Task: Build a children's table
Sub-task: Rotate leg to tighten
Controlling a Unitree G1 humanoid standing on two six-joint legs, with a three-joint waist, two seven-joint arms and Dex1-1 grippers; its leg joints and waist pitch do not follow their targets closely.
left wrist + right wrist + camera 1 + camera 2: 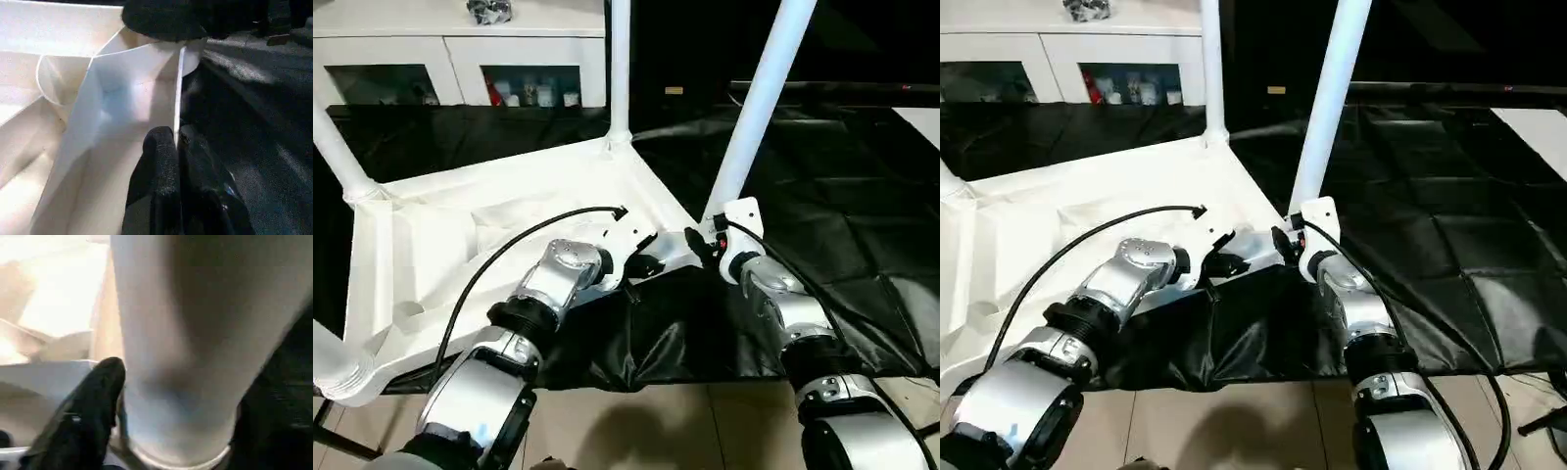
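The white table top (pixel 509 225) lies upside down on a black cloth, its raised rim facing up. Legs stand in its corner sockets: one at the near right corner (pixel 759 108), one at the far corner (pixel 620 69), one at the left (pixel 337 147) and one at the front left (pixel 333 362). My left gripper (pixel 646 262) is shut on the thin rim wall (pixel 178 88) beside the near right corner. My right gripper (pixel 705 240) is partly open around the base of the near right leg (pixel 181 333), one finger (pixel 98 396) pressing its side.
A white cabinet (pixel 460 59) with glass doors stands behind the table top. The black cloth (pixel 822 196) spreads to the right and rear. Its front edge hangs over a tiled floor (pixel 666 431). A black cable (pixel 509 245) loops over my left forearm.
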